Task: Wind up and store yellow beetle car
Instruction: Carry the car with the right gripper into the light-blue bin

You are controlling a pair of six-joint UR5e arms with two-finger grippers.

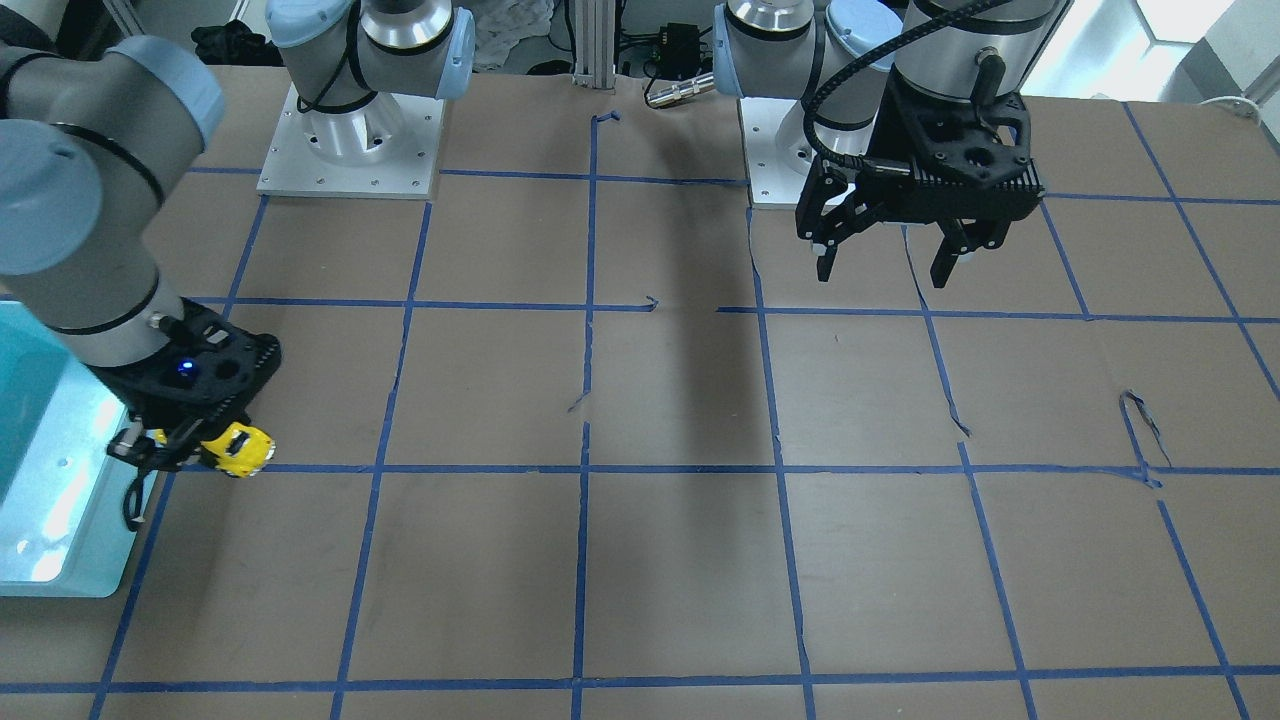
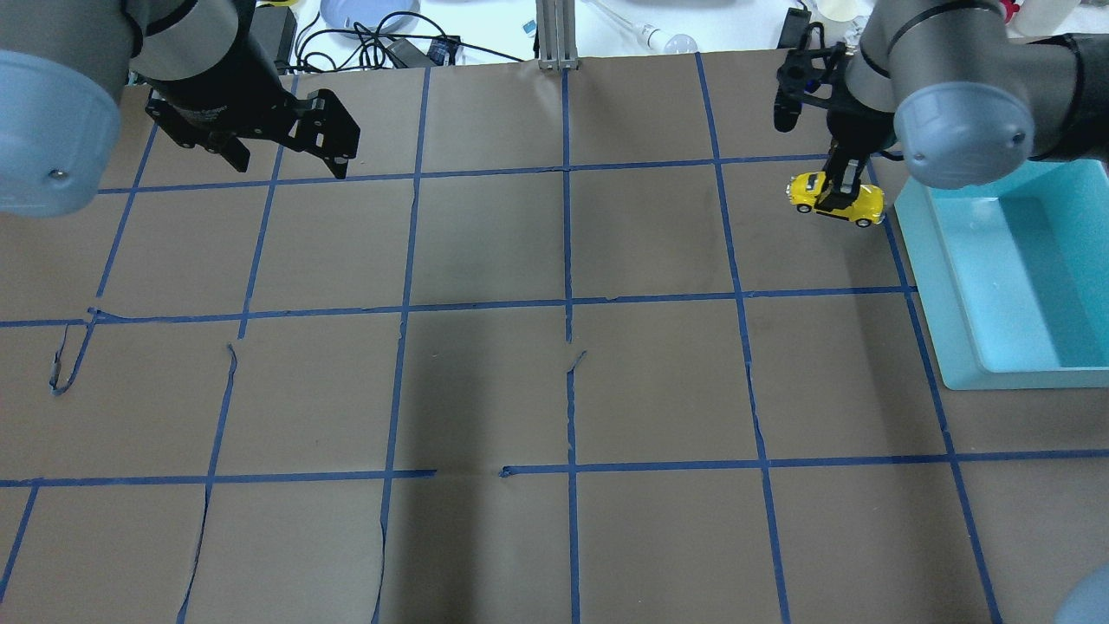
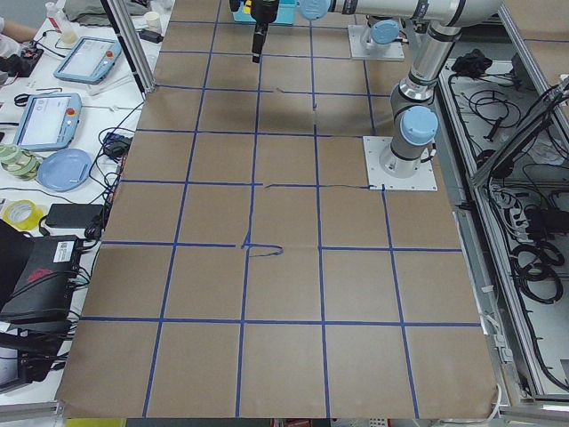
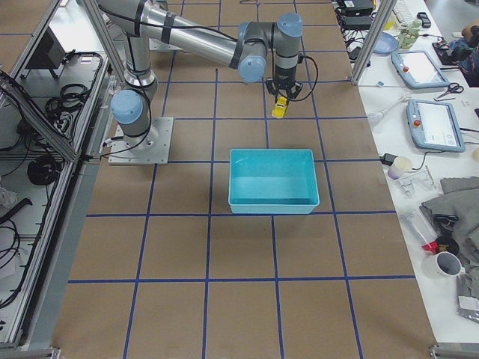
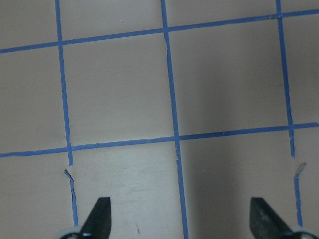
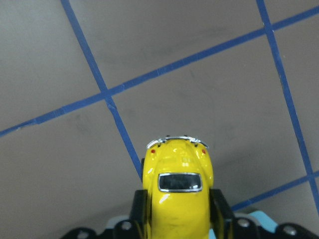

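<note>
The yellow beetle car (image 2: 837,198) is held in my right gripper (image 2: 839,192), whose fingers are shut on its sides; it hangs well above the table beside the teal bin (image 2: 953,299). It shows in the front view (image 1: 240,450), the right side view (image 4: 279,108) and the right wrist view (image 6: 178,191), with a black finger (image 6: 140,204) against each flank. My left gripper (image 1: 887,262) is open and empty, raised over the table near its base. Its two fingertips (image 5: 99,211) show wide apart in the left wrist view.
The table is brown paper with a blue tape grid (image 2: 567,303). The teal bin (image 4: 272,182) sits at the table's right side and looks empty. Cables, tablets and cups lie off the far edge (image 3: 62,169).
</note>
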